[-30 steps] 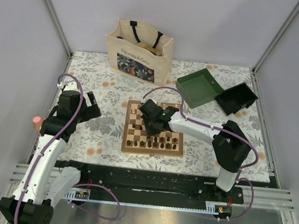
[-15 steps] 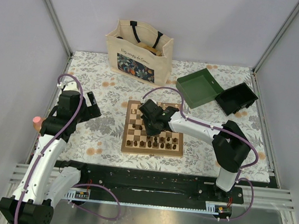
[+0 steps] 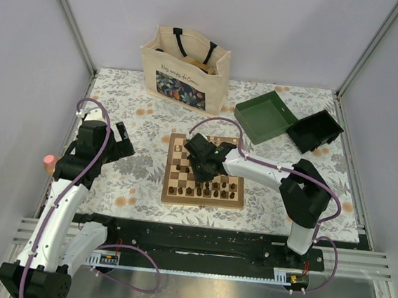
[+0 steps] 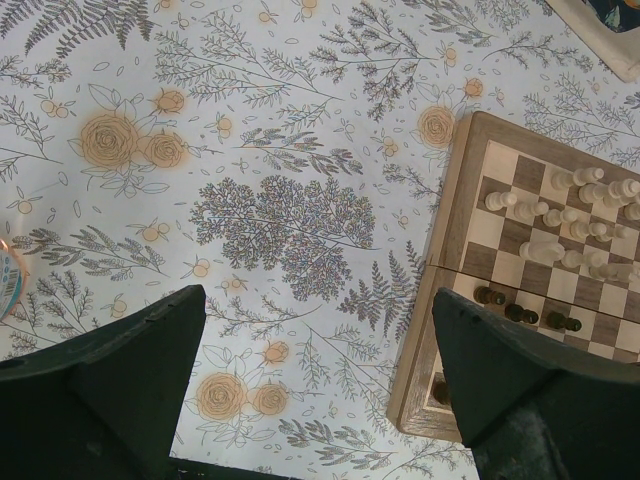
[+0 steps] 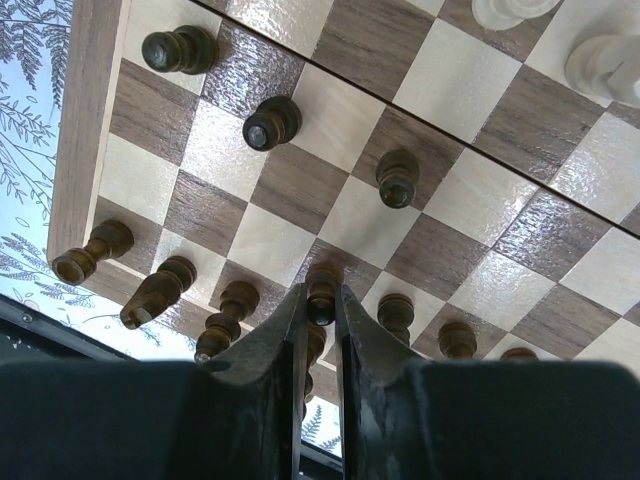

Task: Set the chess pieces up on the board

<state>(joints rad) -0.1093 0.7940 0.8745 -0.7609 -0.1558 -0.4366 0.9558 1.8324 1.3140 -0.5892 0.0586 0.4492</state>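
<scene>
The board (image 3: 201, 201) lies at the table's middle, with dark brown pieces (image 3: 213, 189) along its near rows and pale cream pieces (image 3: 179, 149) at its far left. My right gripper (image 3: 198, 169) is low over the board's near left part. In the right wrist view it (image 5: 320, 300) is shut on a dark pawn (image 5: 321, 285) that stands on a near-row square, with several dark pieces (image 5: 165, 290) beside it. My left gripper (image 3: 122, 140) is open and empty left of the board. In its view (image 4: 318, 300) it is above the flowered cloth, with the board's border (image 4: 455, 230) and pale pieces (image 4: 560, 215) to the right.
A cream tote bag (image 3: 184, 66) stands at the back. An open green box (image 3: 264, 116) and its black lid (image 3: 315, 130) lie at the back right. A flowered cloth (image 3: 133, 178) covers the table. Metal frame posts run along both sides.
My right arm's elbow has shifted slightly left while the gripper stays low over the board's near left. The left arm has not moved.
</scene>
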